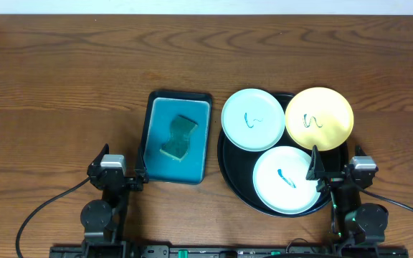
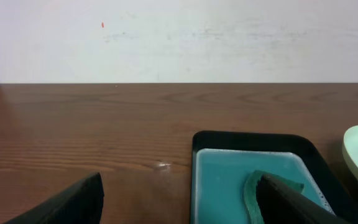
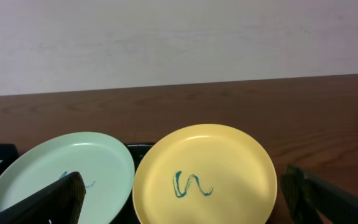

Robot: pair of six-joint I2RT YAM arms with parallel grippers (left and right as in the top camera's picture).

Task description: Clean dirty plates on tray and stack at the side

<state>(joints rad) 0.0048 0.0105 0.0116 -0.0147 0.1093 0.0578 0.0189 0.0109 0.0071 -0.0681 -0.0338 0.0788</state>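
Holding 3 smooth round plates: glossy black tray [image 1: 229,170], low rim.
Rear mint plate [image 1: 253,120], front mint plate [image 1: 287,179] & yellow plate [image 1: 319,119] are lying on it, squiggle-marked; sponge [image 1: 178,136] is sitting in rect. teal tray [image 1: 160,159]; left gripper [image 1: 118,172], right gripper [image 1: 335,175] are resting spread wide.

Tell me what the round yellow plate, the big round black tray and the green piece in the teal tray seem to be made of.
The round yellow plate: probably plastic or melamine, smooth, soft sheen. The big round black tray: likely glossy plastic, its bare part shines. The green piece: seemingly sponge or foam, matte, thick, bent.
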